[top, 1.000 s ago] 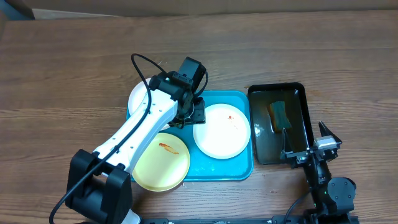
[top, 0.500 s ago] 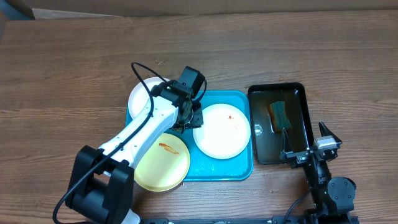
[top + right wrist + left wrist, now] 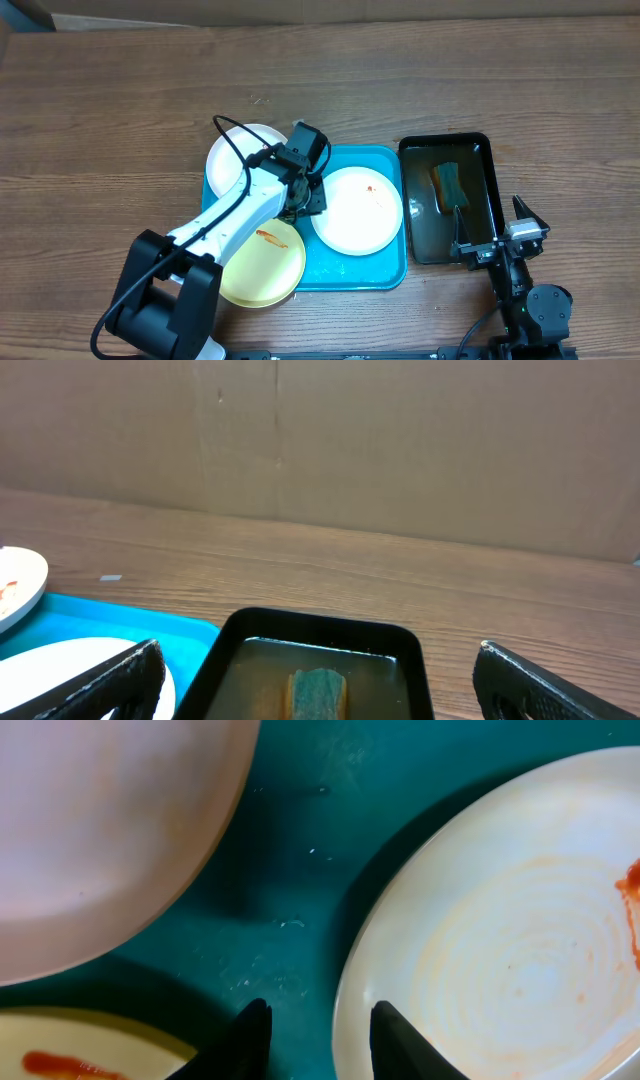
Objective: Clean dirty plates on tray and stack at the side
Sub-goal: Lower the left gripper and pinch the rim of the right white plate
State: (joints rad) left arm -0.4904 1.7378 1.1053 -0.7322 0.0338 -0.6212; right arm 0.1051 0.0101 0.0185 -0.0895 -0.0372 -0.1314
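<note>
The left jaws hang a little spread and empty over the tray (image 3: 330, 275), just beside the rim of the white plate (image 3: 357, 210) on its right side. The red smear is not wiped yet. Next, I think, they must drop and pinch that rim. The right jaws sit wide apart by the sponge (image 3: 449, 186)

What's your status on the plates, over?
Left gripper open, empty, low over blue tray between plates. Right gripper open, parked by black tray. White plate and yellow plate smeared, none stacked. Nothing in the way.
</note>
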